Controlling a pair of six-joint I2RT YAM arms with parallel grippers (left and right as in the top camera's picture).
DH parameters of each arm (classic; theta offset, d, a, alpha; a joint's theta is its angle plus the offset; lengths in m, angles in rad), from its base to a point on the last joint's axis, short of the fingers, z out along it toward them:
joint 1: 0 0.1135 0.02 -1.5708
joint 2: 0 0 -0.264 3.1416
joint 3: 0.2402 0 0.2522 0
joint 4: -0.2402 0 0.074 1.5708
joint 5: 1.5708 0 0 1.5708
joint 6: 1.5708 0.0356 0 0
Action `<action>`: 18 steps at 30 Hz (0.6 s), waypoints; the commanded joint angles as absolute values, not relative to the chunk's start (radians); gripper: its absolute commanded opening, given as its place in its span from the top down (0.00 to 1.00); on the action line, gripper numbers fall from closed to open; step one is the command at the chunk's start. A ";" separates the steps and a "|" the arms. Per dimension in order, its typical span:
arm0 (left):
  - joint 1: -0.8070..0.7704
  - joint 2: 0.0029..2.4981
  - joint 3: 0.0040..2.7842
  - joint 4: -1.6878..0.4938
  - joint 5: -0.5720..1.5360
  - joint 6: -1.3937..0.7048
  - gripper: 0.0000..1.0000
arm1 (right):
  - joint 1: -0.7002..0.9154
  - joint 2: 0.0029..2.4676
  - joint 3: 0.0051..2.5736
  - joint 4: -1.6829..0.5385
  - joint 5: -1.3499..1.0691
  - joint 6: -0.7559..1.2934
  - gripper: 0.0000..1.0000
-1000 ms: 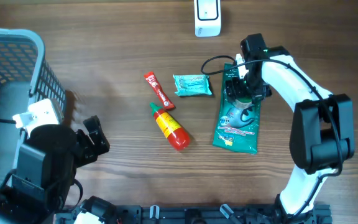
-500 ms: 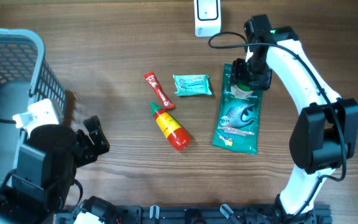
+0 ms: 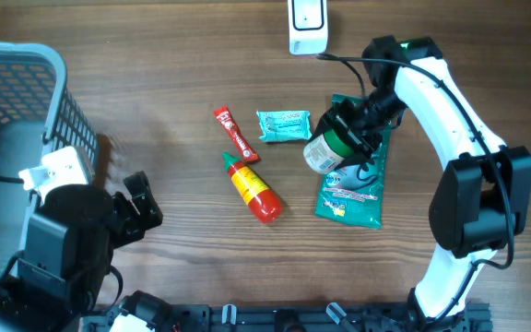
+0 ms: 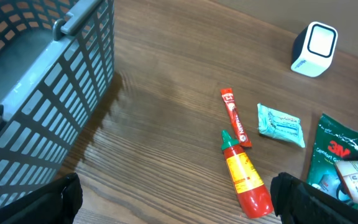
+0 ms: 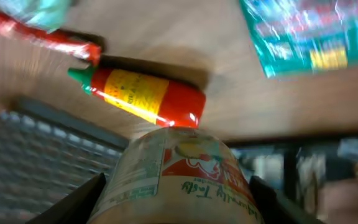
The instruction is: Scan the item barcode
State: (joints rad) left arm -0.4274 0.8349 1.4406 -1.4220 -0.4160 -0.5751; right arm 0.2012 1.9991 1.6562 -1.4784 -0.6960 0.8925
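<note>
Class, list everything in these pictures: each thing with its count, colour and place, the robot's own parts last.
table: one, brown wood, under everything
basket: one, grey-blue, far left
scanner: one, white, top edge
sachet: one, red, table centre
small packet: one, teal, right of the sachet
sauce bottle: one, red with green cap, below the sachet
pouch: one, green, flat, right of centre
jar: one, green lid, held over the pouch's left edge
left hand: one, black, open, beside the basket
right hand: one, black, closed on the jar
</note>
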 commanded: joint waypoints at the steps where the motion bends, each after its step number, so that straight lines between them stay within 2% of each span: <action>1: -0.434 0.837 1.440 -1.423 -0.432 -0.588 0.00 | 0.205 1.991 1.678 -1.492 -0.762 1.159 0.40; 18: -0.434 0.837 1.440 -1.423 -0.432 -0.588 0.00 | 0.205 1.991 1.678 -1.491 -0.780 1.158 0.41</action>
State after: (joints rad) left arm -0.4274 0.8349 1.4406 -1.4223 -0.4160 -0.5751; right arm 0.2012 1.9991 1.6562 -1.4857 -0.7403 1.1408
